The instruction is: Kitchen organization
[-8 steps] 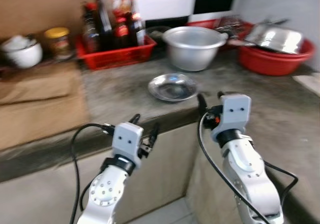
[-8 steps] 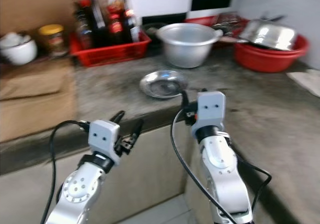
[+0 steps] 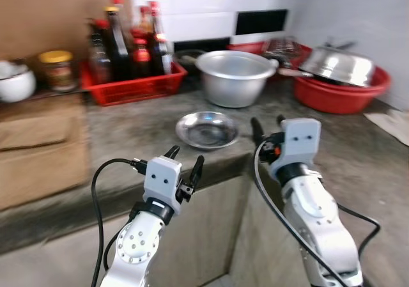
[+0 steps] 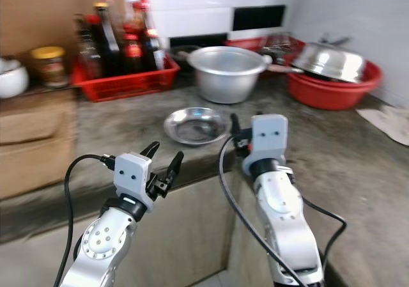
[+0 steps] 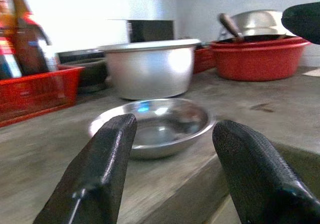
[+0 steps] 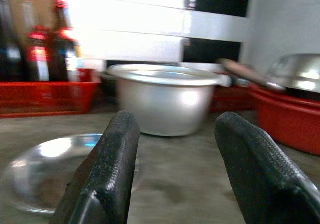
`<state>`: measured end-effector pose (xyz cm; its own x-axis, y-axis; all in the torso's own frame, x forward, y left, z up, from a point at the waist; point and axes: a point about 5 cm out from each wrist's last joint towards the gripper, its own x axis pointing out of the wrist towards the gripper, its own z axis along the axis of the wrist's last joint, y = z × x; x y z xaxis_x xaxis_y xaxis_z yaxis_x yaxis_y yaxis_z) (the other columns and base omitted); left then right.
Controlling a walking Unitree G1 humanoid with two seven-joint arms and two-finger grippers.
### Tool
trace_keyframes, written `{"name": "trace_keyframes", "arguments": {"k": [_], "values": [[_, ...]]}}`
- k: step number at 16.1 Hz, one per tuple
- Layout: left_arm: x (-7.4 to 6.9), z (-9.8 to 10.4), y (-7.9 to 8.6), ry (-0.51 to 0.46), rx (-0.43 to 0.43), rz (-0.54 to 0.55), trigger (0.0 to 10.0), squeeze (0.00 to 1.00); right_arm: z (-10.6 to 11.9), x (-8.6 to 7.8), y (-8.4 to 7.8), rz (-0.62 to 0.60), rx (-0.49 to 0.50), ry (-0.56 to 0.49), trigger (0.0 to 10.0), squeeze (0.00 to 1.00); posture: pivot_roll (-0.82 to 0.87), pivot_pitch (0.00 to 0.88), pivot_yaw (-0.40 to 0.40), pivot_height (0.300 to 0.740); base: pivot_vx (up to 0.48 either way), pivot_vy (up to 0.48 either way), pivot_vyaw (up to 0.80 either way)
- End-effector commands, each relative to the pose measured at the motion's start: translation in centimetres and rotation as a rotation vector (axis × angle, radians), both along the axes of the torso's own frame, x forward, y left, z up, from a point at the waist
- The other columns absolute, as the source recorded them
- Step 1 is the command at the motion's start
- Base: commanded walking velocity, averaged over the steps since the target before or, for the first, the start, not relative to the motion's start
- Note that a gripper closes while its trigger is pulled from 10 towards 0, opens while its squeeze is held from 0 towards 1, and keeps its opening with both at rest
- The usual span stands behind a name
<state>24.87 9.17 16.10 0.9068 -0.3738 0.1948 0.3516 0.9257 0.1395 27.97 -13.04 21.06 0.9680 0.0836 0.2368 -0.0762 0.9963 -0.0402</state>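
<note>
A shallow steel dish (image 3: 206, 130) lies on the grey stone counter (image 3: 134, 130) near its front edge. My left gripper (image 3: 185, 158) hovers open just before the counter's edge, below and slightly left of the dish, with nothing between its fingers (image 5: 100, 169). My right gripper (image 3: 268, 122) stands open to the right of the dish, level with it and also empty. Through the left wrist view the dish (image 5: 155, 126) shows between the open fingers, with a large aluminium pot (image 6: 162, 99) behind it.
A red basket (image 3: 131, 85) of sauce bottles stands at the back left, with a jar (image 3: 56, 69) and a white bowl (image 3: 13, 82) beside it. A red basin (image 3: 339, 89) holding a steel lid sits at the back right. Cardboard (image 3: 38, 153) covers the left counter.
The whole picture has shifted and sharpened, so the camera has moved; the dish now sits lower and further left in view. Both grippers stay open in much the same pose.
</note>
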Motion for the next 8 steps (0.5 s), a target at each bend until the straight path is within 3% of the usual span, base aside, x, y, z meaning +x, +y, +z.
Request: {"name": "trace_keyframes", "arguments": {"k": [1,8], "values": [[-0.1,0.1,-0.6,0.001,-0.002,-0.012,10.0,0.0,0.1,0.3,-0.7,-0.024,-0.006,0.015,10.0,0.0,0.05,0.003,-0.062,0.74,0.0,0.0,0.0],[-0.2,0.0,-0.7,0.002,-0.005,-0.01,10.0,0.0,1.1,2.5,-0.7,0.013,0.03,0.042,10.0,0.0,0.05,0.012,-0.07,0.74,0.0,0.0,0.0]]}}
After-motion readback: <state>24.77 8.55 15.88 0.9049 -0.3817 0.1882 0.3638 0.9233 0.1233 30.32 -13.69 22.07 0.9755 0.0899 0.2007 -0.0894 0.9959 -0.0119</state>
